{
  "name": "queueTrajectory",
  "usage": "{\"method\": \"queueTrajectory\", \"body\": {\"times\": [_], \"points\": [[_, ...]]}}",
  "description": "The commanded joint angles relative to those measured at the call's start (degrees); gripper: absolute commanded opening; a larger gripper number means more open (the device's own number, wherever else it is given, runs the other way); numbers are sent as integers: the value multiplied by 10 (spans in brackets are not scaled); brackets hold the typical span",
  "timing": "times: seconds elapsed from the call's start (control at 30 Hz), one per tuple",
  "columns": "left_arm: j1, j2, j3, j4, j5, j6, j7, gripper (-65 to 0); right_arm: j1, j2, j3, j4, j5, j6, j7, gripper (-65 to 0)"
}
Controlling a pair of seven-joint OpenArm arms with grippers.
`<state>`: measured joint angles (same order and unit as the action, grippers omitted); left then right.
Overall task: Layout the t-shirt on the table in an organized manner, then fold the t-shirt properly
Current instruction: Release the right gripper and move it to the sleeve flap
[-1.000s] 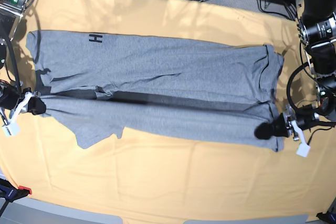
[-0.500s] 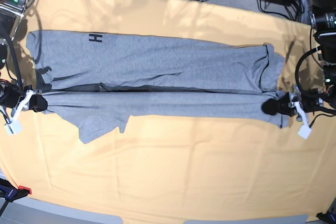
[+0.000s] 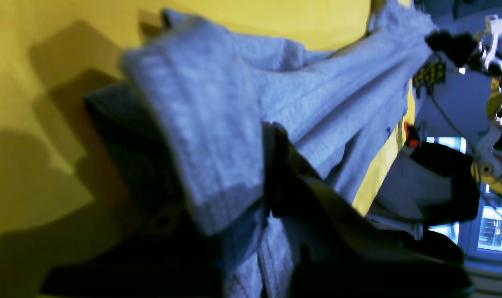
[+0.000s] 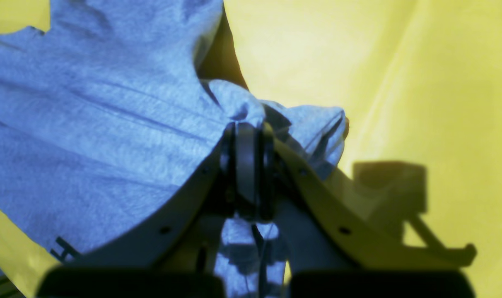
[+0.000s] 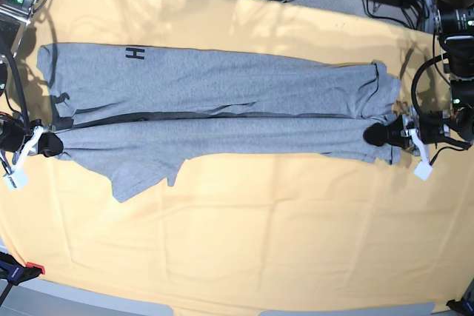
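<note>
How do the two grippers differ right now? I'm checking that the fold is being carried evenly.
The left gripper pinches the t-shirt at the end without lettering; the right gripper pinches the end nearer the black "H". A sleeve flap hangs toward the table's near edge close to the right gripper; by the left gripper the cloth edge runs straight. Both are shut on the folded-over edge, at about the same depth on the table.
</note>
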<state>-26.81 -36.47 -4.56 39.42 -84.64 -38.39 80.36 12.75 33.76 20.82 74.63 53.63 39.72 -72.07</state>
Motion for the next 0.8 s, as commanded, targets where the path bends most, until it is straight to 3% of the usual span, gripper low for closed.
{"method": "queueTrajectory", "body": {"times": [0.0, 0.07, 0.1, 0.13, 0.2, 0.23, 0.3, 0.33, 0.43, 0.53, 0.6, 0.77], "points": [[-9, -16, -4, 7, -4, -8, -4, -650, 14, 15, 5, 11, 0, 3, 2, -650], [-6, -16, -4, 7, -4, -8, -4, -650, 14, 15, 5, 11, 0, 3, 2, -645], [-5, -16, -4, 7, -4, -7, -4, -650, 14, 16, 5, 11, -1, 3, 2, -581], [-5, -16, -4, 7, -4, -5, -4, -596, 14, 17, 5, 11, 0, 3, 2, -500], [-5, -16, -4, 7, -4, -6, -4, -401, 16, 22, 5, 11, 0, 3, 2, -333], [-5, -16, -4, 7, -4, -5, -4, -307, 20, 27, 5, 11, 2, 3, 2, -285], [-5, -16, -4, 7, -4, -5, -4, -182, 33, 42, 5, 11, 11, 3, -5, -273], [-5, -16, -4, 7, -4, -6, -4, -158, 41, 50, 5, 11, 28, 3, -9, -273], [-5, -16, -4, 7, -4, -6, -4, -157, 67, 63, 5, 11, 112, 3, -24, -273], [-5, -16, -4, 7, -4, -6, -4, -157, 83, 49, 5, 11, 160, 3, -21, -273], [-5, -16, -4, 7, -4, -6, -4, -157, 85, 28, 5, 11, 154, 1, -9, -273], [-5, -16, -4, 7, -4, -6, -4, -157, 85, -49, 5, 10, 69, 3, 18, -273]]}}
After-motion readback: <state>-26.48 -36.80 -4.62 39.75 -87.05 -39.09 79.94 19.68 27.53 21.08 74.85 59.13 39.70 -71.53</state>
